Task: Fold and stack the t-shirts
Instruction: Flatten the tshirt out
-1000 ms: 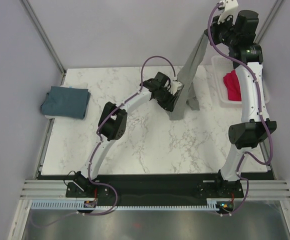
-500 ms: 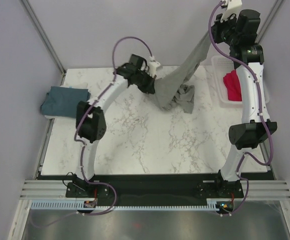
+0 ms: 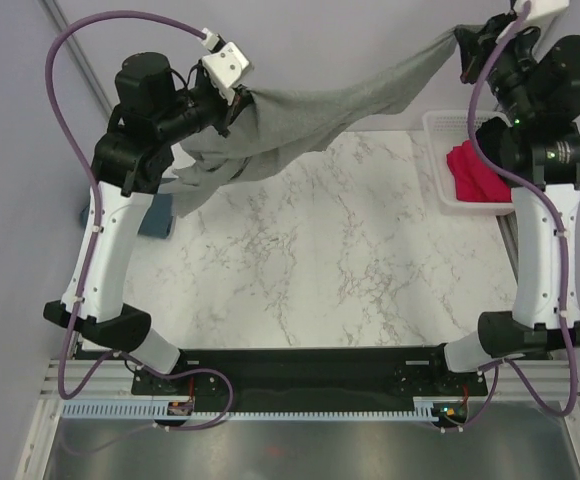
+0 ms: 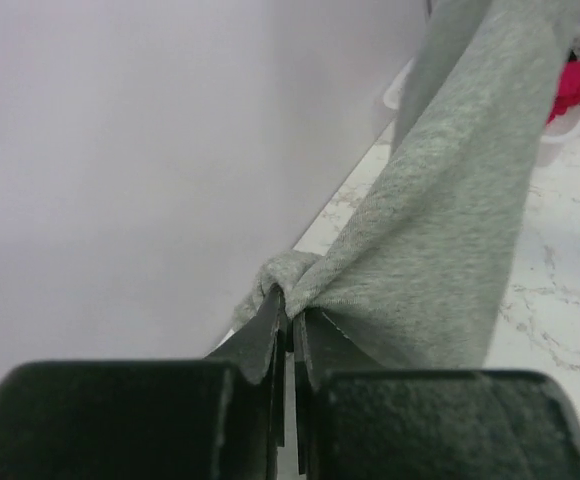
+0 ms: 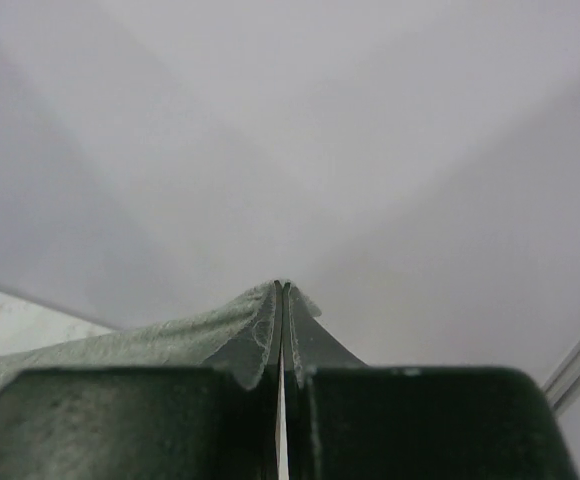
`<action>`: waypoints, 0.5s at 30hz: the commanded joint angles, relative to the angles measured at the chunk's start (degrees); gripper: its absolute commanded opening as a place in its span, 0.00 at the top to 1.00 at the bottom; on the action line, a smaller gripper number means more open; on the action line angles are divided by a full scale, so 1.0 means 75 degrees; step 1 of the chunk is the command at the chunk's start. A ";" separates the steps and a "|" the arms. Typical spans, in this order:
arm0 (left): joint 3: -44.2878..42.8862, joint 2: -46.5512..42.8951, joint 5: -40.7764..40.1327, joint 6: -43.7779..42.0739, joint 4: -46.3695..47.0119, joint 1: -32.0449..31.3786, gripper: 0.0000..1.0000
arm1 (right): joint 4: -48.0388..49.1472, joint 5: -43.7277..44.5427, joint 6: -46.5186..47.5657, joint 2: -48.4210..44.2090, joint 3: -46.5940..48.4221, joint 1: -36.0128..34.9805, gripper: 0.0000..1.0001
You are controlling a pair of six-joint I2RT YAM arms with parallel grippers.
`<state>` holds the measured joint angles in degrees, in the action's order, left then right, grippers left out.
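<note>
Grey heather knit fills the upper part of the overhead view: the grey t-shirt [image 3: 340, 105] hangs in the air above the far half of the marble-patterned bench [image 3: 350, 280], drawn out between the two raised arms. The left end effector [image 3: 238, 100] has its jaws pressed together on a bunched fold of this cloth. In the left wrist view only a hairline slit shows between the fingers [image 4: 270, 335], with a knot of fabric puckered at their tips. The right end effector [image 3: 463, 42] is likewise clamped tight on a thin edge of the same shirt, and the right wrist view shows little beyond the pinched cloth and the pale wall. From the left grip the fabric sags in loose folds, and its lower edge hangs below the left arm [image 3: 120, 230]. Whether each grip is on collar, hem or sleeve cannot be made out, since the garment is twisted into a band. A magenta-pink t-shirt [image 3: 473, 172] lies crumpled in the white basket [image 3: 433, 150] at the right edge of the bench, partly hidden by the right arm. A teal-blue t-shirt [image 3: 158, 222] lies at the left edge, almost wholly covered by the left arm and the hanging cloth, so its shape is not readable.
</note>
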<state>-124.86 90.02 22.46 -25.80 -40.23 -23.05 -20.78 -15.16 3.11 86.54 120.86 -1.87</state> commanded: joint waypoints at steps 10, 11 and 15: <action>0.1973 -0.0321 -0.0557 -0.1035 0.0464 -0.0044 0.95 | 0.0579 0.0040 -0.0510 -0.0863 -0.1288 0.0027 1.00; 0.2243 -0.0203 -0.0499 -0.1071 0.0488 -0.0044 0.98 | 0.0567 0.0122 -0.0451 -0.0852 -0.1487 0.0027 1.00; 0.2936 0.0956 0.0251 -0.0793 0.0559 -0.0032 0.98 | 0.0835 0.0076 0.0029 -0.0502 -0.2975 0.0027 1.00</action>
<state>-105.69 90.48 20.84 -31.16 -38.65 -23.38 -15.00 -15.05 1.37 79.31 104.51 -1.87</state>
